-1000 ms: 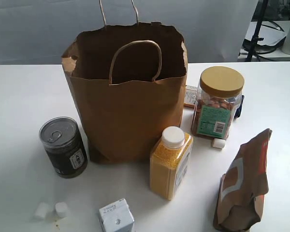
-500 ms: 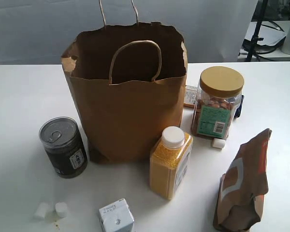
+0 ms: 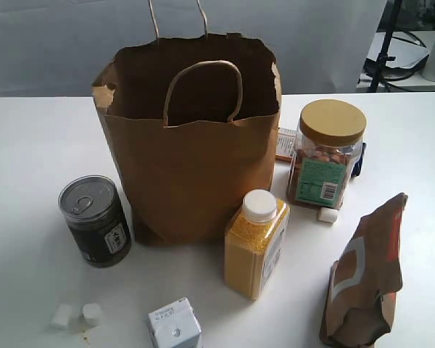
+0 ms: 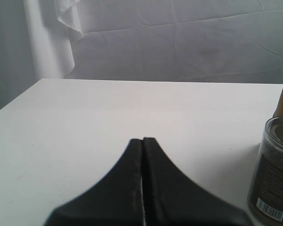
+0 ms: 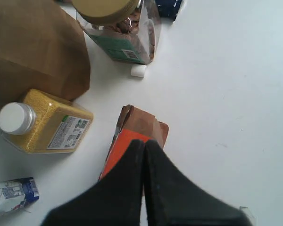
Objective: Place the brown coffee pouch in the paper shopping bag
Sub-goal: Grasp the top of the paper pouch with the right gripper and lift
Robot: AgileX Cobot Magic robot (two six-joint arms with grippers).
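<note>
The brown coffee pouch [image 3: 366,279] stands at the front right of the table, with its white curved mark facing forward and an orange-red stripe on its edge. The paper shopping bag [image 3: 192,159] stands open behind the middle, handles up. Neither gripper shows in the exterior view. In the right wrist view my right gripper [image 5: 144,142] is shut with nothing in it, above the coffee pouch [image 5: 137,129], whose folded top and orange side show past the fingertips. My left gripper [image 4: 143,140] is shut and empty over bare table, the dark can [image 4: 272,172] off to one side.
A dark can [image 3: 96,220] stands left of the bag. A yellow bottle [image 3: 256,243] with a white cap is between bag and pouch. A nut jar [image 3: 326,154] with a tan lid stands behind. A small white carton [image 3: 175,326] and white cubes [image 3: 77,315] lie in front.
</note>
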